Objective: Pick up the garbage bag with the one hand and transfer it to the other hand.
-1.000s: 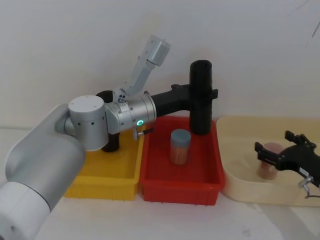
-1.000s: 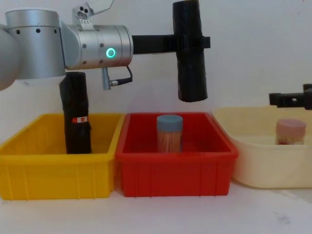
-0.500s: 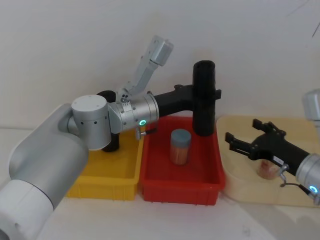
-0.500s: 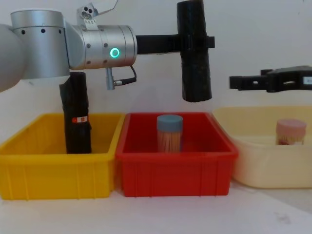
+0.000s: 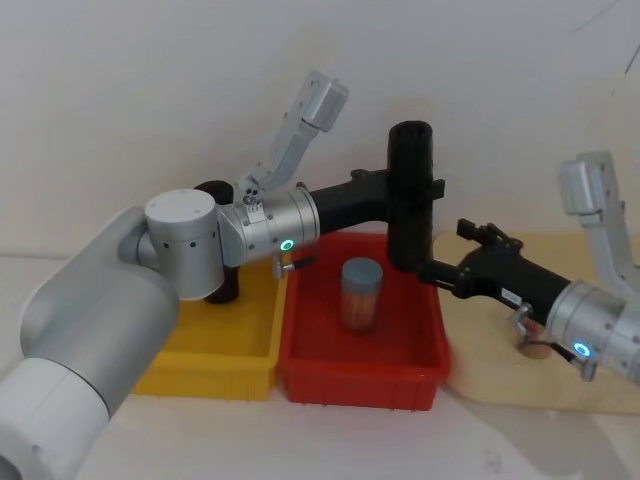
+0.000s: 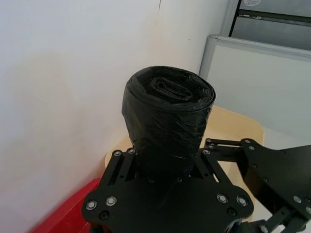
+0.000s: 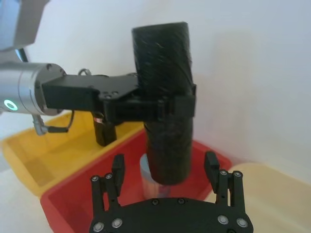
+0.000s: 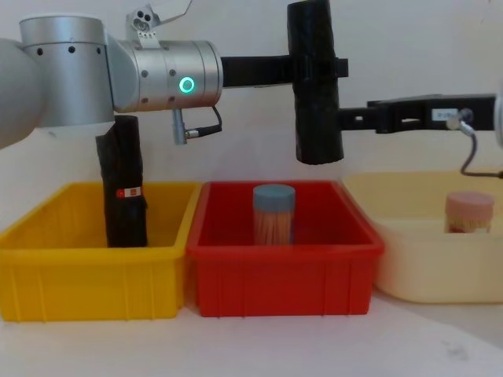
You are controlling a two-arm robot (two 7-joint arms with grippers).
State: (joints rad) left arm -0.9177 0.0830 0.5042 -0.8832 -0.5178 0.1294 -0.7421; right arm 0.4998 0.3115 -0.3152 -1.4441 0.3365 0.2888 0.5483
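upright black glossy cylindrical roll of plastic bags (image 8: 317, 126), upper centre | left claw (image 8: 318, 69) clamped on its upper half | right claw (image 7: 165, 167) open, just short of its lower end

So my left arm (image 5: 120, 300) comes up from the lower left, and the forearm runs level toward the robot's right with the green ring light (image 5: 285, 245) lit at the wrist. Out at the end, held high, the left gripper (image 5: 412, 190) is clamped on the upright garbage bag (image 5: 409, 235) just above its middle. The right arm (image 5: 600, 330) reaches in from the right, blue ring light (image 5: 580, 350) on. It sits lower than the left. The right gripper (image 5: 440, 262) is spread wide, with both fingers still just short of the bag's lower end. On the right wrist view I see gaps on both sides.
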